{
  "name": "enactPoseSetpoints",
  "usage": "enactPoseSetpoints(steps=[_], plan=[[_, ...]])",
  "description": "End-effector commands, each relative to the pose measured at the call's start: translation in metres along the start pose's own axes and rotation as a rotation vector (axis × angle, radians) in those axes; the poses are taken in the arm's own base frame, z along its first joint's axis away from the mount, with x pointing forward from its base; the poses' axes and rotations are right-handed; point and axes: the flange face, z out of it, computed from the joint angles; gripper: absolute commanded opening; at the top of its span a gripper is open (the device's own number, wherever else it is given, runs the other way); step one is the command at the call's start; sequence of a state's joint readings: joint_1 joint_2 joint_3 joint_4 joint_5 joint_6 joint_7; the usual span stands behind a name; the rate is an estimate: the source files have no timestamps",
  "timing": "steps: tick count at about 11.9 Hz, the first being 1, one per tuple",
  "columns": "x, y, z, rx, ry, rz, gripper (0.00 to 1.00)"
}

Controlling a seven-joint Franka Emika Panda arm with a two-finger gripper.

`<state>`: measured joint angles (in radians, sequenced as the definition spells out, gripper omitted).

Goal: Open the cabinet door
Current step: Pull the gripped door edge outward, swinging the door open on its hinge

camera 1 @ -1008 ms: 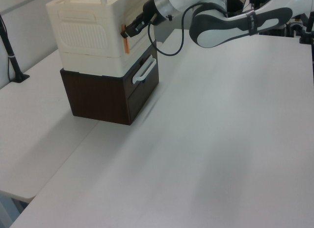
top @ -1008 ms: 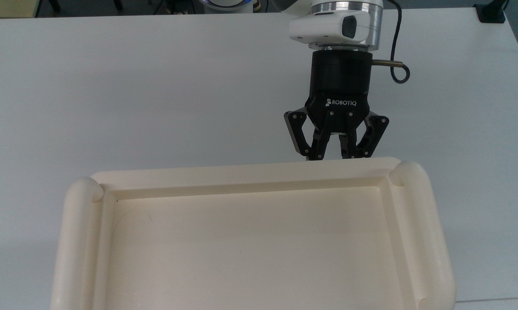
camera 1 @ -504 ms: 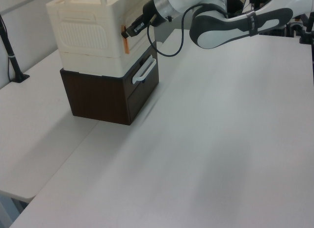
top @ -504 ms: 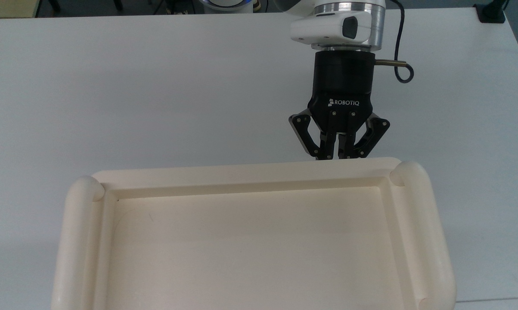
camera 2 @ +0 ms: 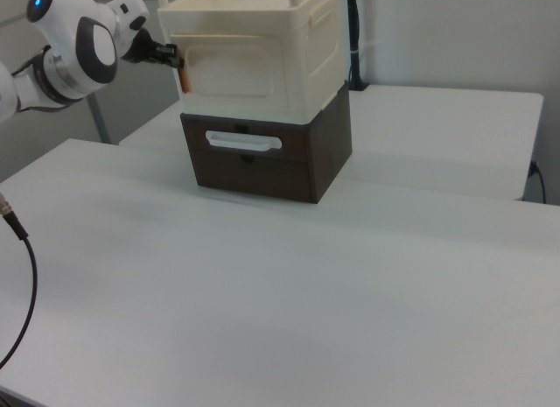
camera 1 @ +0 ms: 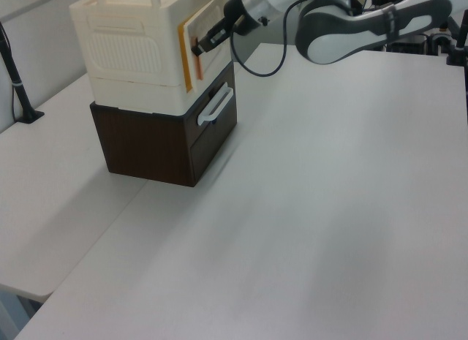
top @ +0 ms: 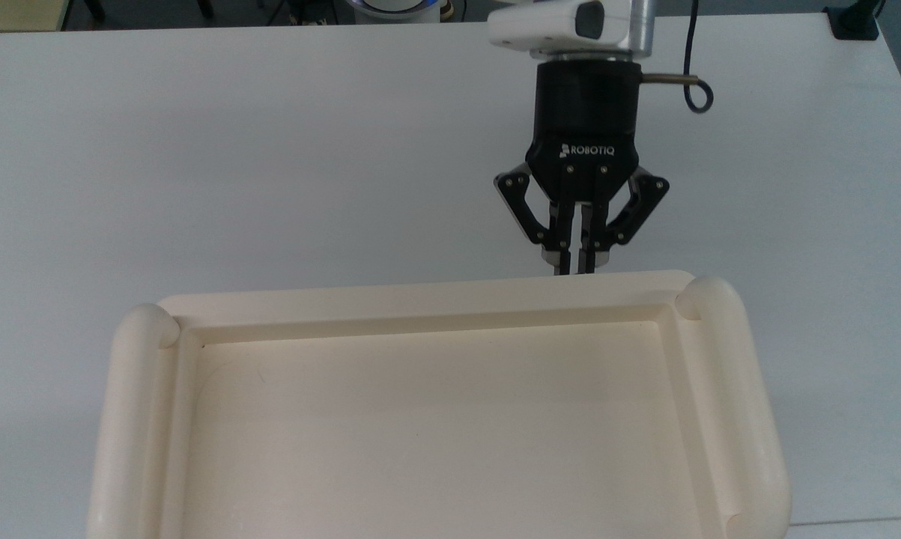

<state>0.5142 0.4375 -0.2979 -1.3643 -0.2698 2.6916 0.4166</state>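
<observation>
- Top view: your claw [top: 576,271] is pinched nearly closed, tips at the cabinet's [top: 435,404] far rim; what it grips is hidden.
- Left view: the cabinet door [camera 1: 203,39] stands ajar, its free edge clamped in your claw [camera 1: 196,50]. The cabinet [camera 1: 135,51] sits on a brown drawer unit [camera 1: 168,139] near the table's [camera 1: 329,208] far left corner.
- Right view: your claw [camera 2: 176,55] meets the door edge [camera 2: 185,79].

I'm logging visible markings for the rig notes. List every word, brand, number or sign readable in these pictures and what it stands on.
"ROBOTIQ", in white letters with a small logo mark before it, on the black body of the hand in the top view.
No other text can be read: the cabinet and the table bear none.
</observation>
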Motion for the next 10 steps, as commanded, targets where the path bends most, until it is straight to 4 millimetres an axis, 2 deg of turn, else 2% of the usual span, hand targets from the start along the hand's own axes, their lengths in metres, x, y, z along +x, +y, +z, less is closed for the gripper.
enactPoseSetpoints(steps=[1, 3, 6, 7, 8, 9, 10], plan=[[0.000, 0.024, -0.042, 0.013, -0.074, 0.054, 0.02], [-0.005, 0.044, -0.071, 0.014, -0.155, 0.071, 0.08], [-0.021, 0.113, -0.112, -0.025, -0.390, 0.128, 0.27], [-0.028, 0.139, -0.125, 0.007, -0.502, 0.144, 0.41], [-0.036, 0.162, -0.144, 0.047, -0.603, 0.131, 0.46], [-0.042, 0.175, -0.157, 0.059, -0.672, 0.117, 0.55], [-0.056, 0.188, -0.168, 0.049, -0.793, 0.121, 1.00]])
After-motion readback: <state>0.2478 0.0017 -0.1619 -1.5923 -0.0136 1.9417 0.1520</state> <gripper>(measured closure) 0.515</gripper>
